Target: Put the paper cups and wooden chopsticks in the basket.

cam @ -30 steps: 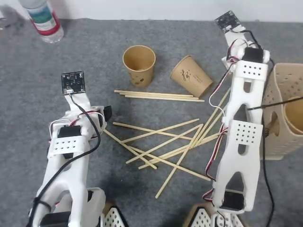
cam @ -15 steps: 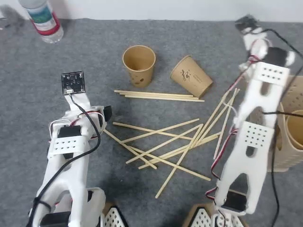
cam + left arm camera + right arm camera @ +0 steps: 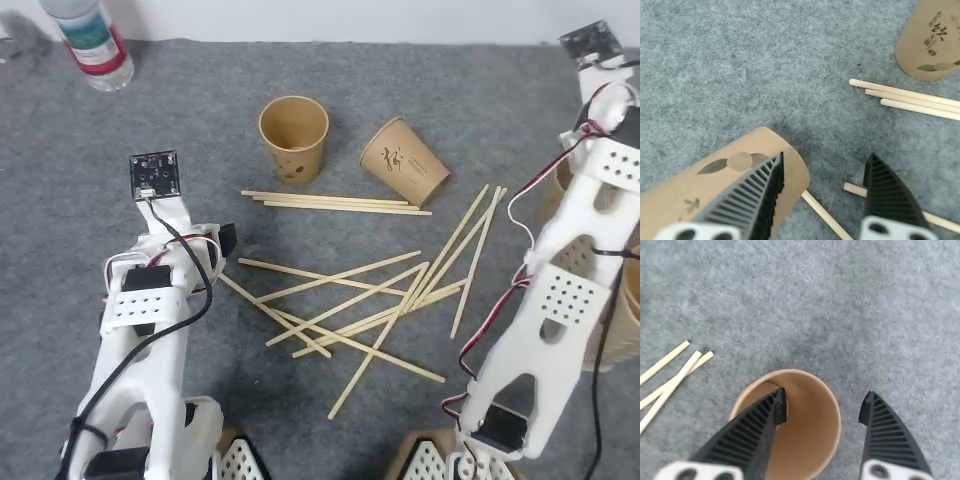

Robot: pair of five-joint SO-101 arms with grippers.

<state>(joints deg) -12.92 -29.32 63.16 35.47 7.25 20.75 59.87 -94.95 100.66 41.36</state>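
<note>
Two tools, both released. The right tool (image 3: 825,396) hangs with its jaws spread over an open-mouthed cup (image 3: 800,432). One fingertip sits at the rim, seemingly just inside the mouth, and the other stands clear outside the wall, so nothing is pinched yet. The left tool (image 3: 826,159) is spread too, low over the grey table (image 3: 180,110), with a lying cup (image 3: 695,192) behind one finger; whether they touch I cannot tell.

Outward from there, in the high view, an upright cup (image 3: 293,135) and a tipped cup (image 3: 405,160) sit at 12 o'clock. The chopsticks (image 3: 350,300) lie scattered across the middle, and the basket (image 3: 622,335) shows at 3 o'clock, largely behind the right arm. A bottle (image 3: 90,40) stands at 11 o'clock.

Over the last second the right arm has swung away from the middle, out toward 2 o'clock, uncovering the stick ends it stood above. The left arm has kept still. My reading is that the right arm has passed over the sticks for the cup near the basket, and closing on its wall comes next. Most of the task remains, since these cups and every visible stick are still on the table.
</note>
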